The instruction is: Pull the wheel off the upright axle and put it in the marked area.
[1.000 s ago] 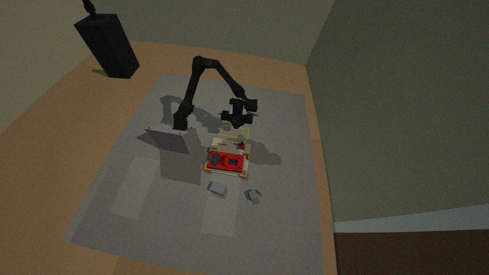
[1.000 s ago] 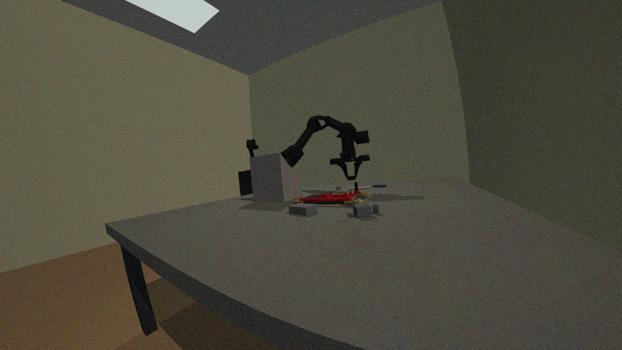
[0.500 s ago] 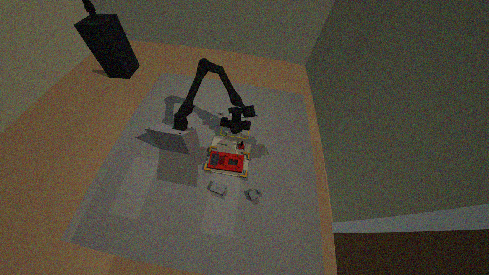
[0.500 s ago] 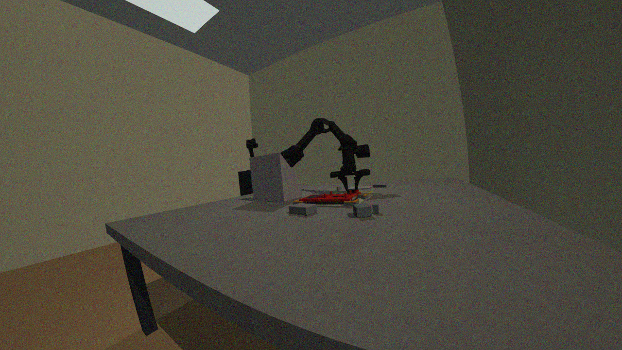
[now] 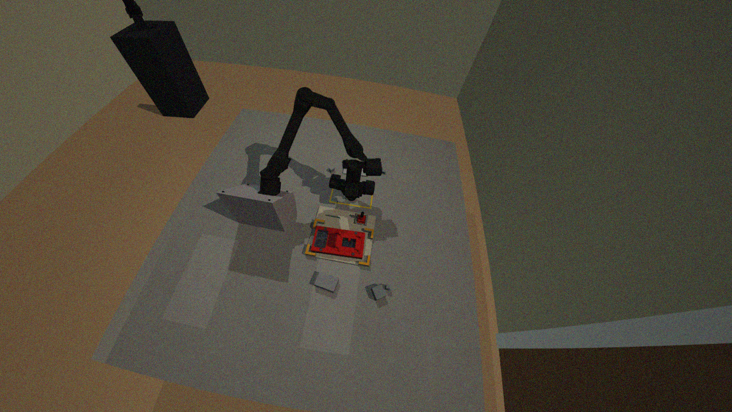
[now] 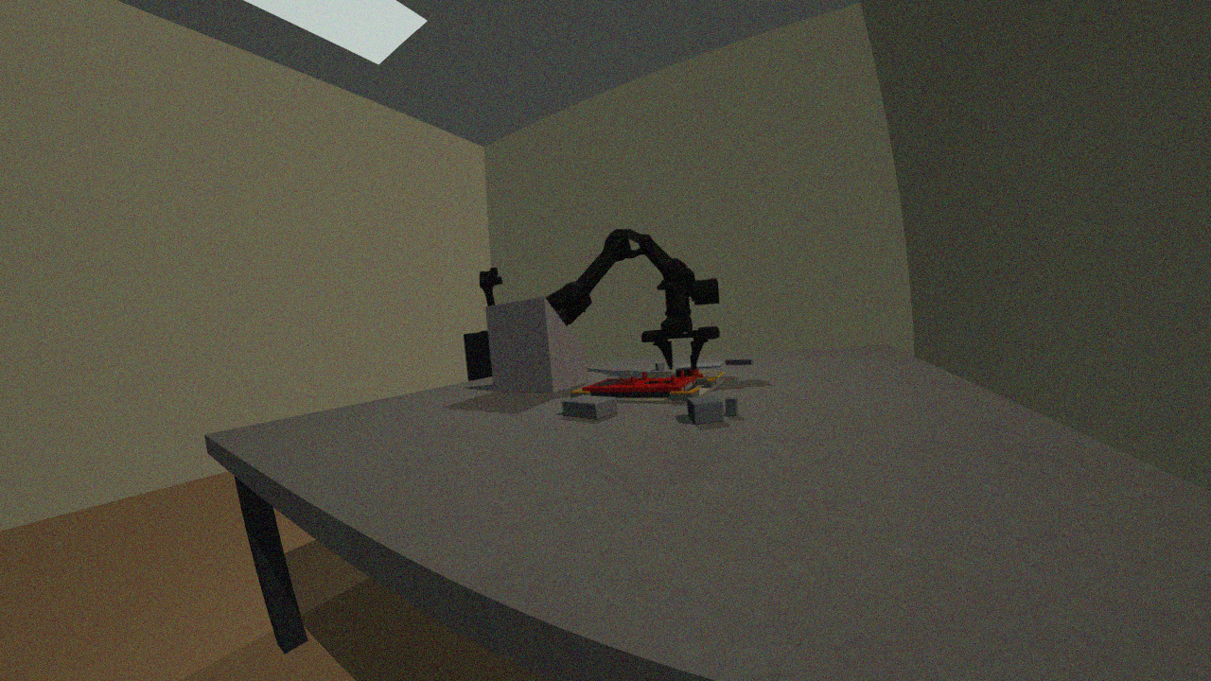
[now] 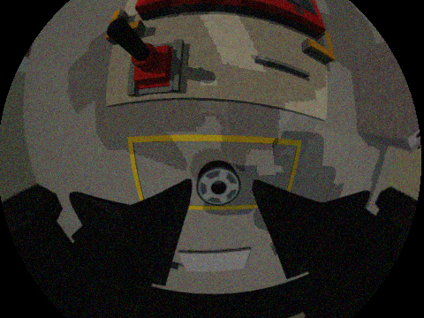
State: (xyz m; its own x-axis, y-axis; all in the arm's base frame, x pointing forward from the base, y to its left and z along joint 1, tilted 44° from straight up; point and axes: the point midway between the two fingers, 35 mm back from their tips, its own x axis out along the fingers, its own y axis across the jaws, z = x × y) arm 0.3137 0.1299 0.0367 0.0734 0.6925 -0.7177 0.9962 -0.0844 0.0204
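Note:
The wheel (image 7: 218,186), dark-rimmed with a grey spoked hub, lies flat between my fingertips. It is within the yellow outline of the marked area (image 7: 212,138) (image 5: 358,206), close to the line nearest my gripper. Whether its underside rests on the table is hard to tell. My gripper (image 7: 223,185) (image 6: 683,366) is open, with a gap showing between each finger and the wheel; its fingertips are low, near table height. The black upright axle (image 7: 128,40) (image 5: 362,214) is bare on its red block (image 7: 152,71). In the top view the arm hides the wheel and fingertips.
A red panel (image 5: 337,241) (image 6: 639,387) with orange corner brackets sits on the pale board beside the axle. Grey blocks (image 5: 326,281) (image 5: 378,292) lie beyond it. A pale flat piece (image 7: 214,261) shows below the outline in the wrist view. The arm stands on a pale box (image 6: 520,347).

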